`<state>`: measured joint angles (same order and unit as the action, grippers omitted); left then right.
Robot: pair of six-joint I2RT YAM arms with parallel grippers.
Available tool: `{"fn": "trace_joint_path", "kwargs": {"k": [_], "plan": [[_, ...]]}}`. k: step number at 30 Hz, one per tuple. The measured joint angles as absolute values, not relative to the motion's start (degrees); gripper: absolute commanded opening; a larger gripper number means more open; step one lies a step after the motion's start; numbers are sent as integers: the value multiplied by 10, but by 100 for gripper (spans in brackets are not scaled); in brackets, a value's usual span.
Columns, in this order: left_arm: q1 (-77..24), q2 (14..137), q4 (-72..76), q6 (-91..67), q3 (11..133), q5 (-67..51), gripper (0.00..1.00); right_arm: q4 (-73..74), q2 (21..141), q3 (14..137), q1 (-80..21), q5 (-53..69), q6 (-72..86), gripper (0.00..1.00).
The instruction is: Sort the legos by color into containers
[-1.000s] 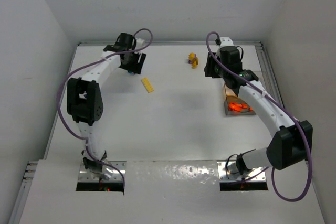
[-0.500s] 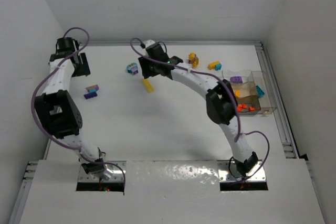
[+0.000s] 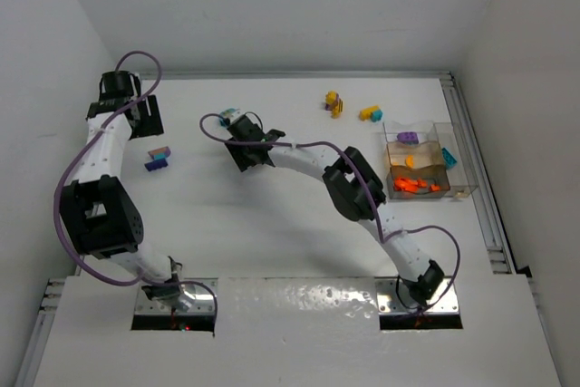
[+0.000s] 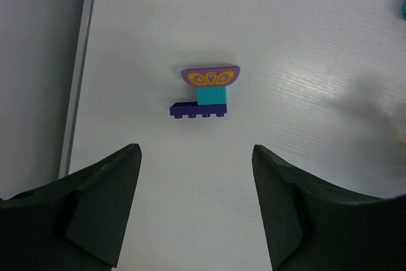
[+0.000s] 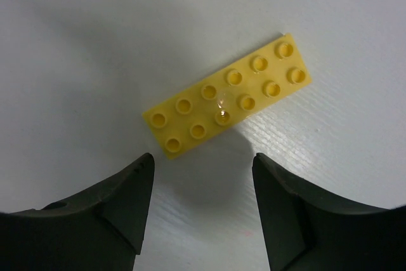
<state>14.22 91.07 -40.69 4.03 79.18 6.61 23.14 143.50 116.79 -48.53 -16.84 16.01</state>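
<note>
My right gripper hangs open over a flat yellow lego plate, which lies just ahead of its fingertips; in the wrist view the right gripper holds nothing. My left gripper is open at the far left. Ahead of it lies a purple, teal and dark-blue lego clump, and the left gripper has nothing between its fingers. The clear divided container stands at the right, with orange legos and a purple one in separate compartments.
Another teal-and-purple clump sits just behind the right gripper. A yellow-and-purple clump and a yellow-and-blue piece lie at the back, left of the container. The table's left edge and side wall are near the left gripper.
The right gripper swung from beside the container across to the yellow plate, and its jaws widened. The left gripper moved from the back middle to the far left.
</note>
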Motion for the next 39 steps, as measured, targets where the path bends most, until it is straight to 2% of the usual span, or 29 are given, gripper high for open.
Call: {"fn": "trace_joint_path", "kwargs": {"k": [3,11,18,27,32,35,37,39], "plan": [[142,911,-406,38,793,59,69,209,1431,1154,-483,-152,167,62],[142,911,-406,31,797,43,69,206,1480,1229,-480,-135,196,62],[143,911,-406,29,799,34,68,204,1403,1114,-480,-144,231,61],[143,926,-404,25,804,23,68,174,1395,1161,-481,-241,364,59],[144,936,-406,24,806,23,68,95,1396,1195,-483,-283,376,60],[144,948,-407,22,817,23,68,15,1397,1191,-483,-259,366,51],[144,951,-409,21,821,23,68,-18,1401,1186,-484,-241,362,37],[145,951,-410,21,824,23,68,-36,1414,1189,-484,-223,362,32]]}}
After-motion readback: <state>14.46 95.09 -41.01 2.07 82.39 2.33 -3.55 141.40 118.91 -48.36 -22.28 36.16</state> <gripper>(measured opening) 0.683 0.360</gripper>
